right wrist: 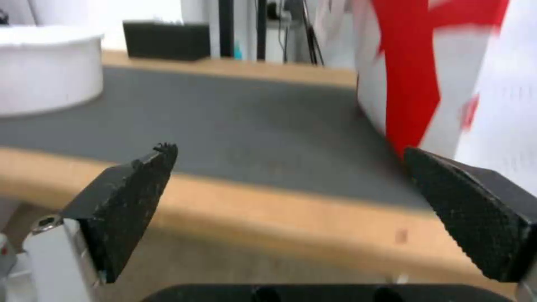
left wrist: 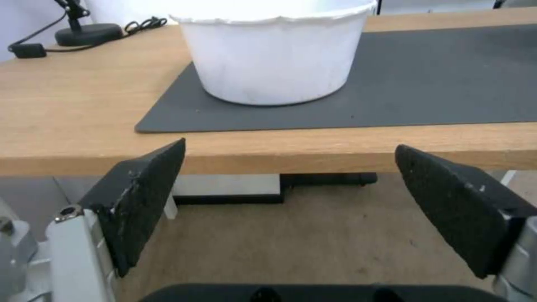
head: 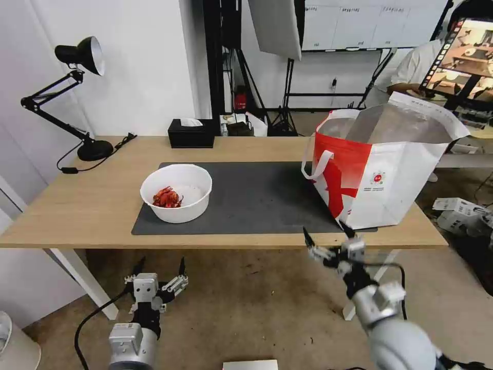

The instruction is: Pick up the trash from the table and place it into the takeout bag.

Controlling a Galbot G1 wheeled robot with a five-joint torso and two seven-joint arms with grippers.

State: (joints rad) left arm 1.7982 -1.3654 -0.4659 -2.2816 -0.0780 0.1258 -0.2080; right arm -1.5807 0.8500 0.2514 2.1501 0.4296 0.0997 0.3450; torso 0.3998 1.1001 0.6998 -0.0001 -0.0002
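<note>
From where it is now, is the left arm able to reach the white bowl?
Probably yes. The left tool hangs open in front of the table edge, above tabletop height, facing the white bowl; nothing stands between them.

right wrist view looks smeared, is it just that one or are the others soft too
Right wrist view: the takeout bag and the table edge are streaked with blur, while the right gripper fingers look crisp. Left wrist view: sharp, though the bowl rim is blown out to white. Head view: in focus, with straight lines bowing near the edges.
</note>
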